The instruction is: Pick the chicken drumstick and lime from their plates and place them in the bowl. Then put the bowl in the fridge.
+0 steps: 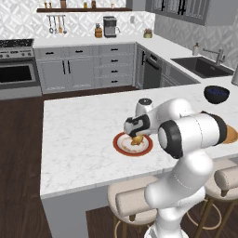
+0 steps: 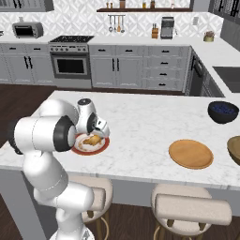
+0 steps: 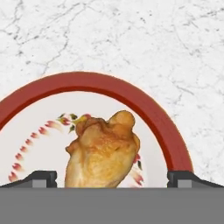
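Now the gripper hangs directly over the chicken drumstick, jaws spread wide with nothing between them. In the hand view the two dark fingertips stand well apart at either side, and the drumstick sits between their line, reaching toward the camera. Its long axis appears to run roughly along the view's vertical, across the line joining the tips; judged a fair alignment for a straight descent and close.

Drumstick: golden-brown, lumpy, glossy skin, knobbed end pointing away from the hand. It lies near the centre of the red-rimmed plate, white with a small floral ring, on the grey-veined marble island counter.

Right base view: tan wooden plate lies well apart to the robot's right, the wooden bowl at the frame edge beyond it, dark blue bowl farther back. Lime not discernible.
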{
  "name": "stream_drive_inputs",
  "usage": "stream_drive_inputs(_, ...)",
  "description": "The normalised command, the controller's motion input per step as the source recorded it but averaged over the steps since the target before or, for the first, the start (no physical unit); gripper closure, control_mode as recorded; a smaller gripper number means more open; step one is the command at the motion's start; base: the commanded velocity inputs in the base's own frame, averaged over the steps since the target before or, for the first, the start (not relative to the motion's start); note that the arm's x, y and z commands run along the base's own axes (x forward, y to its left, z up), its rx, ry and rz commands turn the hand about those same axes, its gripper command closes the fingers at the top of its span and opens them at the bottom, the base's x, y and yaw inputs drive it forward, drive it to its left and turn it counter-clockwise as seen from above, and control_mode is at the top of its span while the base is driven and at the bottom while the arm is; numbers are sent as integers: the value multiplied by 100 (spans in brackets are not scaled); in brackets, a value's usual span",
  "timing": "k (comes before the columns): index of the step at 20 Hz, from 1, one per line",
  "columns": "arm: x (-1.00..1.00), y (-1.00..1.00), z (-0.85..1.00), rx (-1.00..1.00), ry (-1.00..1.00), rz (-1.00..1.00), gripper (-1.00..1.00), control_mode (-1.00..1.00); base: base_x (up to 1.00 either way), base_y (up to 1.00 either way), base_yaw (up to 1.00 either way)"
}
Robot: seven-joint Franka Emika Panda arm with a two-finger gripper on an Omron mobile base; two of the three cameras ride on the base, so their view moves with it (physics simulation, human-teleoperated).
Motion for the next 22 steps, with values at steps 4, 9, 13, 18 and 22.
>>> stream_drive_inputs(4,18,0,-26,0,0,3,-100,-100,0,0,0)
stream_drive_inputs(9,20,0,-24,0,0,2,-100,-100,0,0,0)
stream_drive_inputs(13,18,0,-38,0,2,3,-100,-100,0,0,0)
stream_drive_inputs(18,5,0,-31,0,5,1,100,-100,0,0,0)
stream_drive_inputs(22,0,0,-7,0,0,0,100,-100,0,0,0)
